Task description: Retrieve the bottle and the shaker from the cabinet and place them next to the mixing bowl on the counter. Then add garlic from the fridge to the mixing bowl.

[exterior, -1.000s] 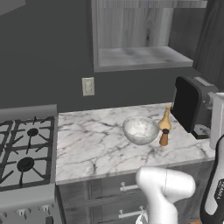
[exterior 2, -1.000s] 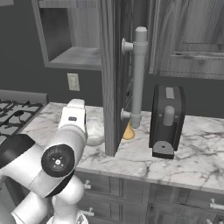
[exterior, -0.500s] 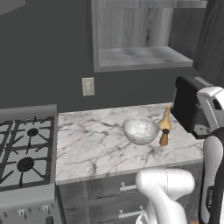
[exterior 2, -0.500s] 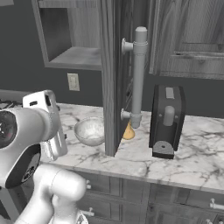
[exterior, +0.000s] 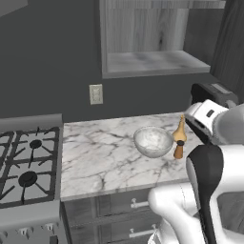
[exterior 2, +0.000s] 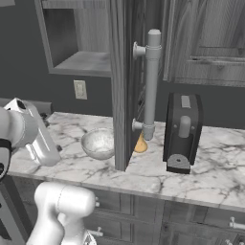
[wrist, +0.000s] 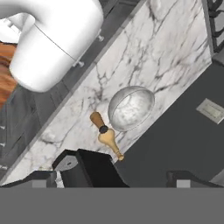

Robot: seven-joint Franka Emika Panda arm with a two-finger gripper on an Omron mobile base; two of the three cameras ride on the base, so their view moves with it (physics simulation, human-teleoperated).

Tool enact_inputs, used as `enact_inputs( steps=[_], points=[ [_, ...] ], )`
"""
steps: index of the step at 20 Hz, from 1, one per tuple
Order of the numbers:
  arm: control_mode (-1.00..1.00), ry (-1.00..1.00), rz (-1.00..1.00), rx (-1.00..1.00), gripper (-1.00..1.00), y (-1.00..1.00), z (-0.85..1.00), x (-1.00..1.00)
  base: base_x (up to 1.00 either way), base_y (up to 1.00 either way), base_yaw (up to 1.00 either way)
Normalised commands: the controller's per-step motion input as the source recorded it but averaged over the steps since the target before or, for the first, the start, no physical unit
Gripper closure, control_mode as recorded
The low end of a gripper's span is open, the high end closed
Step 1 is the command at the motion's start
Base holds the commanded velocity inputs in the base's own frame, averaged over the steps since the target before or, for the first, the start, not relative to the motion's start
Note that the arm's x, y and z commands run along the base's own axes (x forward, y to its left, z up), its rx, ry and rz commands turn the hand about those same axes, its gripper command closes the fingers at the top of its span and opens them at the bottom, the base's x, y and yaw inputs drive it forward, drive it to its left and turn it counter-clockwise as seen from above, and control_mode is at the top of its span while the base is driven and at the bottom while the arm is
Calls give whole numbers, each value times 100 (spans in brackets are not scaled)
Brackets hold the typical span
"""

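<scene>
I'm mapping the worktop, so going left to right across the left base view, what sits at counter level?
Stove → bare counter → mixing bowl → shaker, with the bottle right behind it.

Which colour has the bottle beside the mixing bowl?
Golden tan; the bottle shows best in the left base view.

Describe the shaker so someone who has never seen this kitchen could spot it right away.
Find the white marble counter right of the stove, then the glassy mixing bowl on it. The shaker stands just right of the bowl: a short orange-brown cylinder, darker and shorter than the golden long-necked bottle beside it.
</scene>
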Motion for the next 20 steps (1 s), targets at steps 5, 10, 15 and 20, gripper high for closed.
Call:
enact_inputs(
  steps=[5, 10, 15, 20],
  points=[
    [-100, 0, 13, -12, -100, -1, -32, 0, 0, 0, 0],
    [-100, 2, 19, 0, -100, -17, -18, 0, 0, 0, 0],
    [-100, 1, 14, 0, -100, -7, -1, 0, 0, 0, 0],
    [-100, 0, 9, 0, -100, 0, 0, 0, 0, 0, 0]
  ],
)
